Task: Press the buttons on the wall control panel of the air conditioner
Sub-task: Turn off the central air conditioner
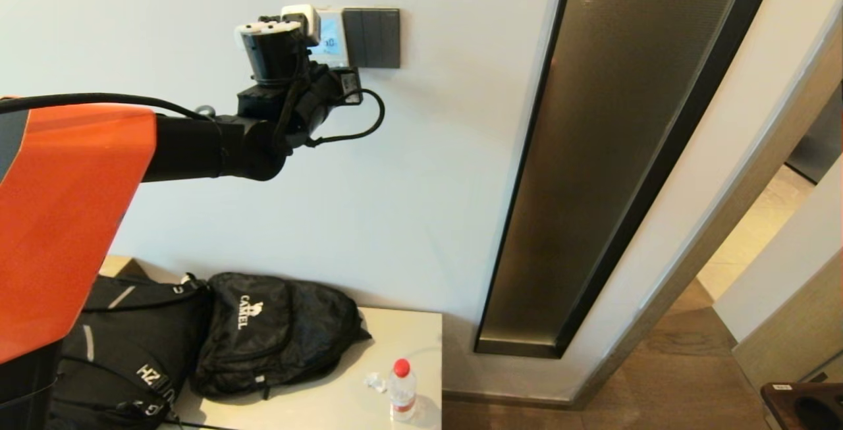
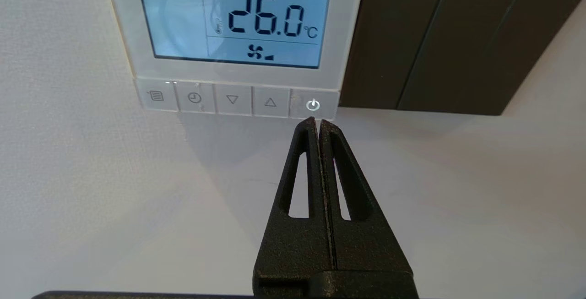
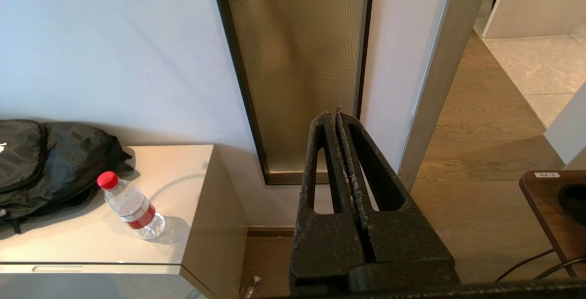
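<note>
Control panel (image 2: pixel 236 42) buttons are stiff, shallow keys: press squarely with the closed left claw (image 2: pixel 318 122), poised just below the power button (image 2: pixel 313 105).

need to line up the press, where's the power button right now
In the left wrist view the power button ends the row under the display, beside the up arrow.

The scene is evenly bright with soft daylight. The control panel's screen (image 2: pixel 236 17) glows pale blue and stays sharp. The left claw (image 2: pixel 319 122) casts a faint shadow on the wall (image 2: pixel 91 189). The water bottle (image 3: pixel 130 205) throws a soft shadow on the table (image 3: pixel 183 171).
</note>
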Motion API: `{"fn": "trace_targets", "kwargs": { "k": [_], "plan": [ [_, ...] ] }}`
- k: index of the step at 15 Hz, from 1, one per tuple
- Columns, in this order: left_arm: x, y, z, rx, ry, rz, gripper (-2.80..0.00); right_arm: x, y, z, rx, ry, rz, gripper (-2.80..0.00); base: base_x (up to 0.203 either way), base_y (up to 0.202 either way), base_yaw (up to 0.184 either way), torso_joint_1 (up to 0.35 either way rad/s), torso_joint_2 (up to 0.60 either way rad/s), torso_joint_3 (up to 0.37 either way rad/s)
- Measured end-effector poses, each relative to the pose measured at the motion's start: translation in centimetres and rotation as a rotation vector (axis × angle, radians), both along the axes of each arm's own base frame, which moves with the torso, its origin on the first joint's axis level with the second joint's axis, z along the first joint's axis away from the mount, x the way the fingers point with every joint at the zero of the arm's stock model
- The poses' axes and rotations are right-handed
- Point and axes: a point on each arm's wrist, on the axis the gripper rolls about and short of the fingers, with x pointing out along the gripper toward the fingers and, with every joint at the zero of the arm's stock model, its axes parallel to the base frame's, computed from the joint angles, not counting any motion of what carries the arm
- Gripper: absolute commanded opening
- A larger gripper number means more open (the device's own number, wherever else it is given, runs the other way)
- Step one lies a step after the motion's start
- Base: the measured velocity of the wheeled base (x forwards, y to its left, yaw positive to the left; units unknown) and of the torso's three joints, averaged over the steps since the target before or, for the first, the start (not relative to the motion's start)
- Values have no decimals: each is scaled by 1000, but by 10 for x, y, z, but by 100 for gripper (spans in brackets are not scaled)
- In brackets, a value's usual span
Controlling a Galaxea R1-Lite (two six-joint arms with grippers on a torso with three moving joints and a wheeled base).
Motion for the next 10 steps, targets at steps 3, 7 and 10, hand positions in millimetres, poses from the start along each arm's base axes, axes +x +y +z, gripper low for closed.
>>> {"fn": "trace_targets", "kwargs": {
  "k": [3, 7, 10],
  "plan": [
    [7, 11, 3, -3, -6, 28, -280, 0, 0, 0, 0, 0, 0, -280, 0, 0, 0, 0, 0, 0],
    [9, 14, 4, -1, -2, 35, -280, 0, 0, 0, 0, 0, 0, -280, 0, 0, 0, 0, 0, 0],
    [8, 13, 5, -4, -4, 32, -280, 0, 0, 0, 0, 0, 0, -280, 0, 0, 0, 0, 0, 0]
  ]
}}
